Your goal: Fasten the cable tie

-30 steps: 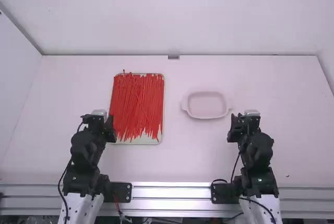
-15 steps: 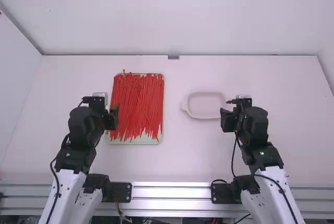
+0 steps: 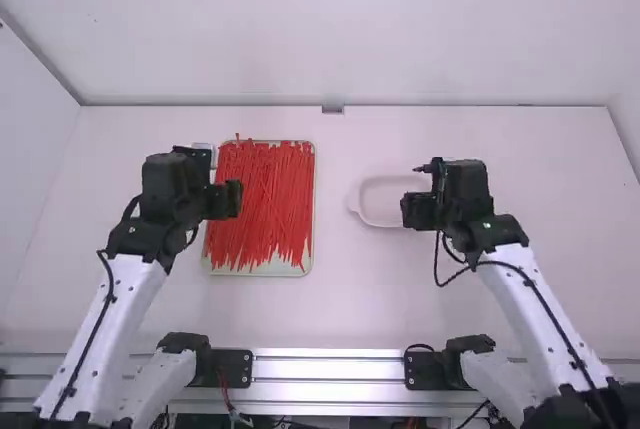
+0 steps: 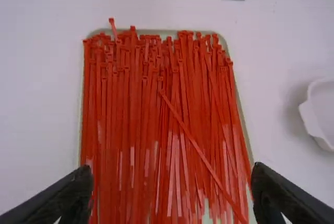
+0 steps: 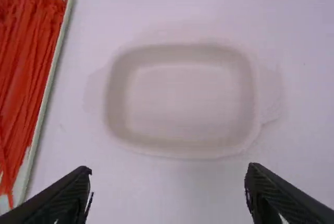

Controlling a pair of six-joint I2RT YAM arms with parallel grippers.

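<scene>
Step in hand, as judged: approach. The left gripper [image 3: 224, 200], jaws spread and empty, hangs over the left edge of the ties [image 3: 265, 199] heaped on the tray [image 3: 260, 271], left of centre; the right gripper [image 3: 414, 211], likewise released, hangs at the dish [image 3: 378, 196], right of centre. The next move likely calls for pinching one tie clear, such as the diagonal tie [image 4: 193, 143]; the right arm hides the dish's right part in the high view, and tie heads are too small to separate.

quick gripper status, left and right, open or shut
Left gripper: open, holding nothing, above the red cable ties.
Right gripper: open, holding nothing, by the white dish.
</scene>
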